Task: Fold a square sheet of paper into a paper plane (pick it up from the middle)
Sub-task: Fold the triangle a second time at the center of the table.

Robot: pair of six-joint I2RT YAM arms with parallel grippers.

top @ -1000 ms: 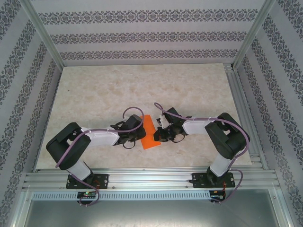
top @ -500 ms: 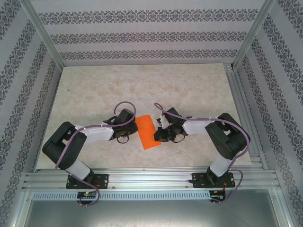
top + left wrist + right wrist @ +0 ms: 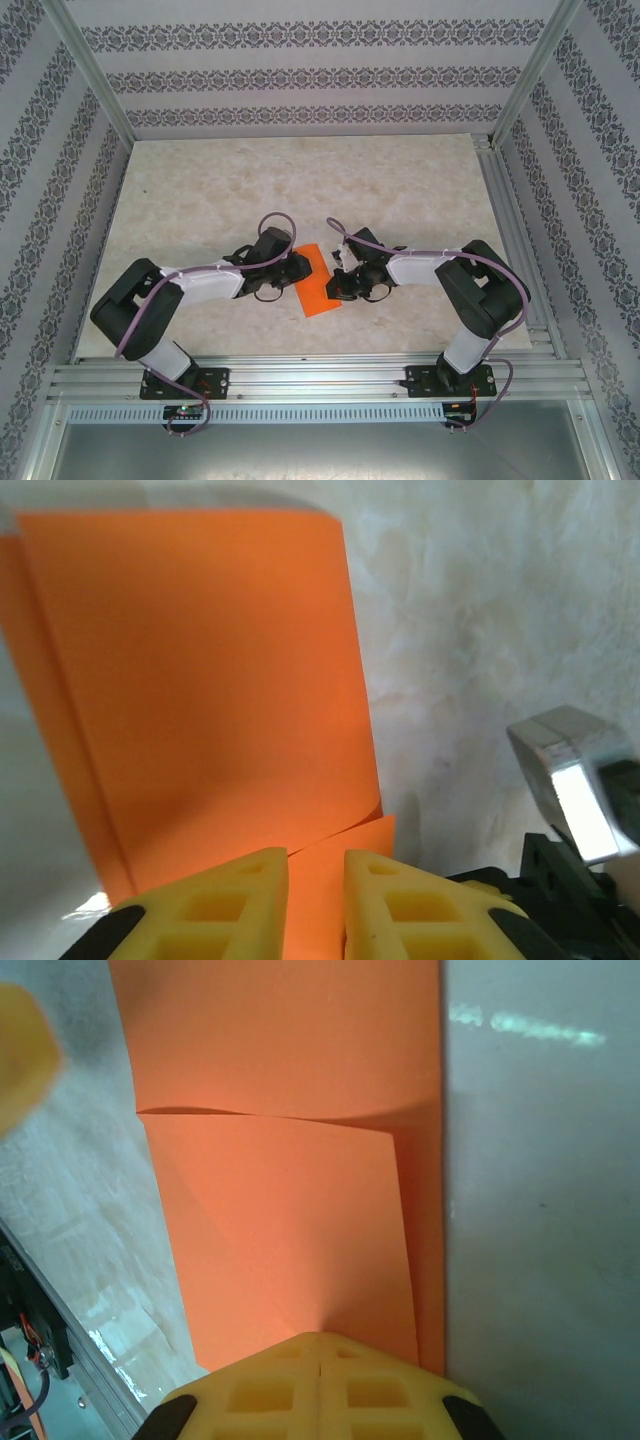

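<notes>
Now, step: mid-fold, orange paper sheet (image 3: 320, 290).
Right claw (image 3: 320, 1340): pinching it (3 o'clock).
Left claw (image 3: 317, 862): barely parted.
Next: press crease.

**Item 1.** Worktop (image 3: 300, 180): rectangular slab, pale beige with faint marbled veining and a slight gloss. An aluminium rail (image 3: 320, 382) runs along its near edge. In the left wrist view the worktop (image 3: 480, 630) looks off-white and mottled. In the right wrist view the worktop (image 3: 540, 1180) looks grey-white, with a streak of reflected light.

**Item 2.** Orange sheet of paper (image 3: 322, 292): lies on the worktop towards the middle of its near side, folded to a narrow, slanted rectangle. It is plain and unmarked, and its layers overlap. The sheet of paper (image 3: 200, 680) shows a thin strip along one long side. In the right wrist view a flap's edge crosses the sheet of paper (image 3: 290, 1210).
</notes>
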